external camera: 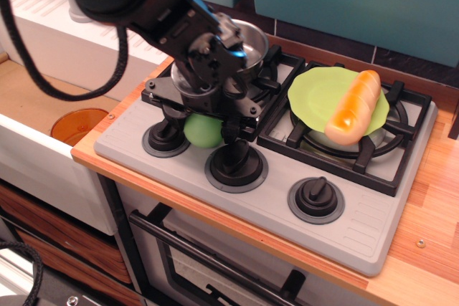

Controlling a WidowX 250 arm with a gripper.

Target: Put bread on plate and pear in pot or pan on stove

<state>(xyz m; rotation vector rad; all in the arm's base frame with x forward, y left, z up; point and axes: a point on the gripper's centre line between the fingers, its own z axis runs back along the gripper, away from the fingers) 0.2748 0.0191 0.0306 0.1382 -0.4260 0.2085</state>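
Pear (202, 131), light green, at stove (358, 220) front between two left knobs, hand (202, 121) fingers straddling it, actual grip indeterminable; bread (353, 106) across plate (319, 94); pot (247, 42) behind.

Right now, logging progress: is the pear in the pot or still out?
Out. The pear sits on the stove front between two knobs, the gripper straddling it; the pot stands behind.

Pear (201, 131): top hidden under gripper (203, 124). Pot (247, 44): 9 o'clock side behind arm. Plate (323, 93): 3 o'clock part under bread (353, 106).
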